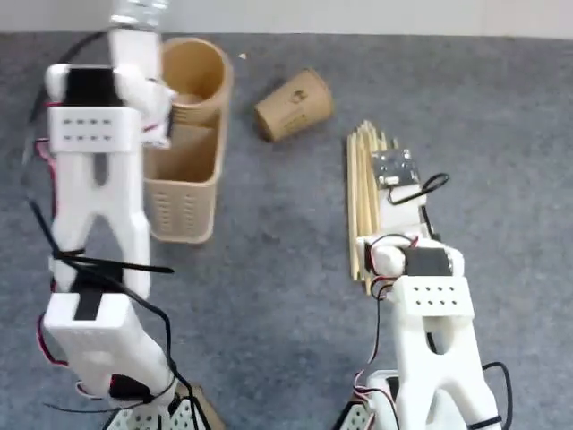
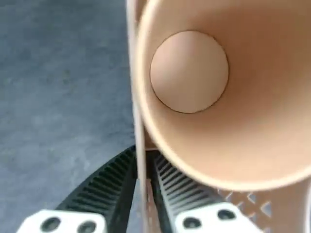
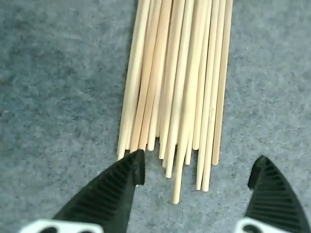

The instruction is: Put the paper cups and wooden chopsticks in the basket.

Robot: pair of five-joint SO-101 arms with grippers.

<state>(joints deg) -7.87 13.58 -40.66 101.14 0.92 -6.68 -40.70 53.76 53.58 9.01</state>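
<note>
Right claw: my right claw hangs wide open just over the grey mat, holding nothing.
Chopsticks: the wooden chopsticks lie in a loose flat bundle. Their ragged near ends sit between the two fingertips, and the sticks run straight out ahead of the claw.
Chopstick handling: I judge them light, stiff and smooth, apt to roll or fan apart. I would close across the bundle a little way in from the uneven ends, where the sticks lie tight together.
Left claw: my left claw has its jaws drawn almost together on a thin pale wall. That wall is the basket's rim, not the cup's side.
Standing cup: the standing cup is right against the claw, mouth up. It sits in the basket's compartment farthest from the arm's base.
Basket: the basket shows its perforated wall just below the cup. Its other compartment lies back toward the arm.
Fallen cup: the fallen cup lies on its side well off from the left claw, past the basket and on the side toward the chopsticks.
Cup handling: thin paper, very light, easily crushed. I judge a gentle pinch on the rim wall best, as the rolled lip is stiffest there.
</note>
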